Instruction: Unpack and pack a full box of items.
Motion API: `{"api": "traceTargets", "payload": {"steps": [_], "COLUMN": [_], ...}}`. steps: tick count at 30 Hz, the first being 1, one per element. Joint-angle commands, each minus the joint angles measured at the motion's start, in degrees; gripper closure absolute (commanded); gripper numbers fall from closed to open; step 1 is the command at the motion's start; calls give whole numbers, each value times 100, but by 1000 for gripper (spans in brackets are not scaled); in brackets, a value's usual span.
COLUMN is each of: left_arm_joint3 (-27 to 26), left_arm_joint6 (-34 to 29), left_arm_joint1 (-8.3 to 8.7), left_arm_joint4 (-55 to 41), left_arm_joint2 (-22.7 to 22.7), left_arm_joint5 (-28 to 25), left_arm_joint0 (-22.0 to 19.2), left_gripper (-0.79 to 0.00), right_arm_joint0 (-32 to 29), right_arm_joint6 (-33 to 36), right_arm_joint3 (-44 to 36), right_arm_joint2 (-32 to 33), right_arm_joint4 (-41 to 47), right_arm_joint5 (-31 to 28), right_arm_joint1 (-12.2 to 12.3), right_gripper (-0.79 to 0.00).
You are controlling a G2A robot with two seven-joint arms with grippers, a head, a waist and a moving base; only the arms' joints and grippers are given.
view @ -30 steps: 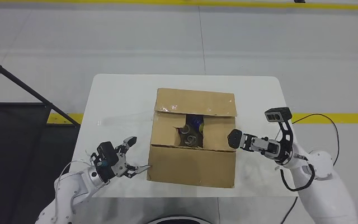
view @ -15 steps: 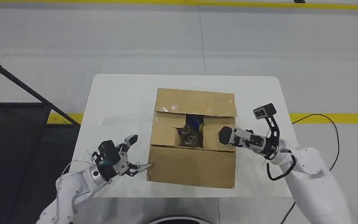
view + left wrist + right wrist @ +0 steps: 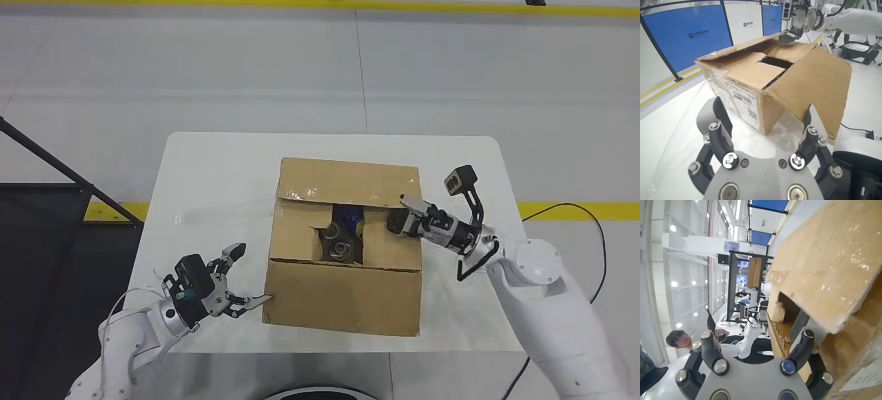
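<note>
Box: the cardboard box [image 3: 345,290] stands in the middle of the white table [image 3: 200,180], at the centre of the top view. Its near long flap lies outward, the far one leans in over the box top, and the short inner flaps leave a dark gap in the middle.
Items: inside the gap there are a blue item [image 3: 348,213] and some grey ones [image 3: 340,246]; what they are I cannot tell.
Left gripper: the left gripper [image 3: 245,275] is at the lower left of the top view, low over the table. Its fingers are spread wide and it holds nothing.
Box relative to left gripper: the box's left near corner is directly in front of this gripper, and one fingertip [image 3: 260,297] is just beside the edge of the near flap [image 3: 810,83].
Right gripper: the right gripper [image 3: 400,214] is right of centre in the top view, at the box's far right corner. Its fingers are apart and nothing is clamped.
Box relative to right gripper: one finger pad [image 3: 800,319] lies against the edge of the far flap [image 3: 829,266], at the mouth of the opening; the other finger [image 3: 710,323] is off the box.
</note>
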Motion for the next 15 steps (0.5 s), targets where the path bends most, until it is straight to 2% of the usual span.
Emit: {"api": "traceTargets", "payload": {"steps": [1,8,15], "left_arm_joint3": [0,0,0], "left_arm_joint6": [0,0,0], "left_arm_joint1": [0,0,0], "left_arm_joint4": [0,0,0], "left_arm_joint2": [0,0,0], "left_arm_joint5": [0,0,0], "left_arm_joint0": [0,0,0], "left_gripper": [-785,-785,-785], "right_arm_joint0": [74,287,580], "right_arm_joint6": [-154,-717,-1883], "right_arm_joint3": [33,110,223], "right_arm_joint2": [-55,-136,-265], "right_arm_joint4": [33,-33,-615], "right_arm_joint5": [38,-112,-255], "right_arm_joint1": [-32,-125,-246], "right_gripper": [-785,-785,-785]}}
